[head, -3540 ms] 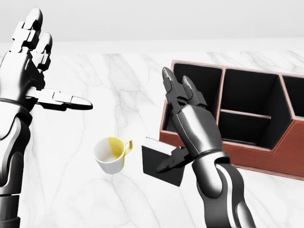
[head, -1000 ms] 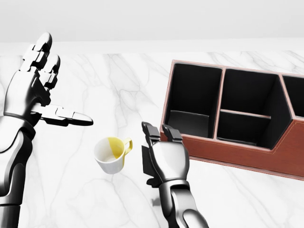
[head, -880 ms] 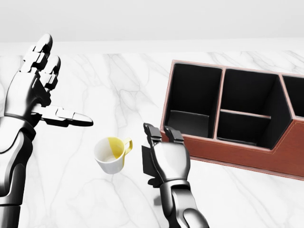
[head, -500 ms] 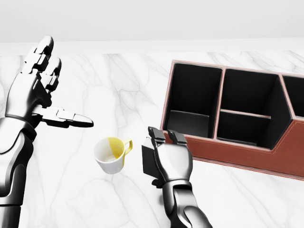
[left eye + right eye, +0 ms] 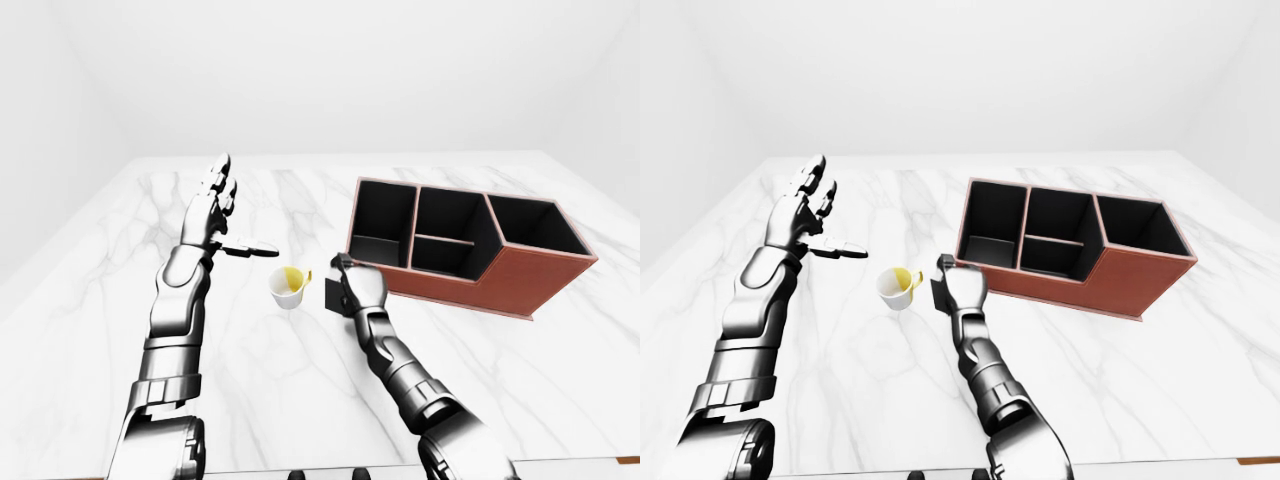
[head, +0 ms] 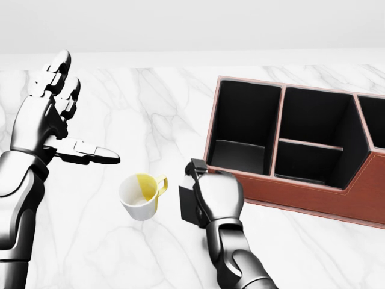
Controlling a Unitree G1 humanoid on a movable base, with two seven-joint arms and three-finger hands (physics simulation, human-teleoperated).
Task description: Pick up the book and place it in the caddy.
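The dark book (image 6: 189, 205) stands on the marble table just left of the brown caddy (image 6: 313, 192), mostly hidden behind my right hand. My right hand (image 6: 207, 195) is curled round the book with its fingers closed over the top edge. The caddy has several black compartments and lies to the right in the head view; it also shows in the left-eye view (image 5: 520, 275). My left hand (image 6: 51, 123) is raised at the left of the head view, open and empty, fingers spread.
A white mug with a yellow inside (image 6: 141, 195) sits on the table just left of the book. The marble table (image 6: 150, 108) stretches towards the top of the view, with a white wall beyond.
My right hand has closed its fingers down over the book's top edge and moved slightly up in the head view. My left hand has drifted a little to the right.
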